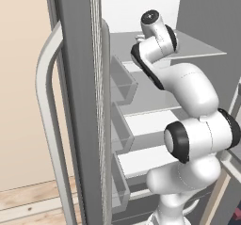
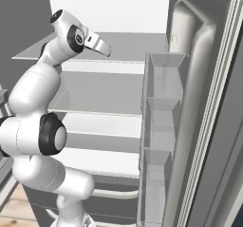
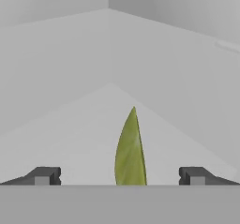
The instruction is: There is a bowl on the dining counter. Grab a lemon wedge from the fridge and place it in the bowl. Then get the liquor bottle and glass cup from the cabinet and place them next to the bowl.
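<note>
Fridge is open, my fingers spread wide astride the lemon wedge at 12 o'clock, not pinching yet. Wedge, bottle and cup all still to deliver.

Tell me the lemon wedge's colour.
Yellow-green, seen best in the hand view: the lemon wedge lies between the open fingers.

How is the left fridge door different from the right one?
The left fridge door shows its dark grey outside with a long pale curved handle; the right fridge door shows its inside. The left door's bins appear edge-on; the right door's bins face us. Both stand open.
</note>
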{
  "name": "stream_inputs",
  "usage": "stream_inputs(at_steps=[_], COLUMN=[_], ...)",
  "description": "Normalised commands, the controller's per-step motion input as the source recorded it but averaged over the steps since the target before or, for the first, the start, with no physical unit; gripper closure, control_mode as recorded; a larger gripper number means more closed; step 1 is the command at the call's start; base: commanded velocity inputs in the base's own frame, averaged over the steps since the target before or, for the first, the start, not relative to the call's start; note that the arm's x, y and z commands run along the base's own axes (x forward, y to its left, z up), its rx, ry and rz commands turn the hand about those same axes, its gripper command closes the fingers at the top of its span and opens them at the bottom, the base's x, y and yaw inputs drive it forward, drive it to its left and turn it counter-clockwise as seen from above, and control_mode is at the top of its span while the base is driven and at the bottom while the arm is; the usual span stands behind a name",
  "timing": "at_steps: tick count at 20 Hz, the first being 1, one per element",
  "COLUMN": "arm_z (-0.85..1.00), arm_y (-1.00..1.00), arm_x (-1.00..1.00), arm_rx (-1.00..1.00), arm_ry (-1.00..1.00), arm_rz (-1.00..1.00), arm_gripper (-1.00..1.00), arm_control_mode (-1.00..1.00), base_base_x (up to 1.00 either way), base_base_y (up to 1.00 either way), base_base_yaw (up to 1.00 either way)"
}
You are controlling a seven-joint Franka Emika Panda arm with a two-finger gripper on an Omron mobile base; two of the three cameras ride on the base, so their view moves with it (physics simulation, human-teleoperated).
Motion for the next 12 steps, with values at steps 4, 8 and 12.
stream_inputs(at_steps=[4,8,12], arm_z=[-0.10,-0.24,-0.34], arm_y=[-0.10,-0.04,-0.03], arm_x=[0.17,0.10,0.01], arm_rx=[0.00,0.00,0.00], arm_ry=[0.00,0.01,0.01], arm_rz=[0.00,0.00,0.00], arm_gripper=[-1.00,1.00,1.00], arm_control_mode=[-1.00,-1.00,-1.00], base_base_x=[0.00,0.00,0.00], base_base_y=[0.00,0.00,0.00], base_base_yaw=[0.00,0.00,0.00])
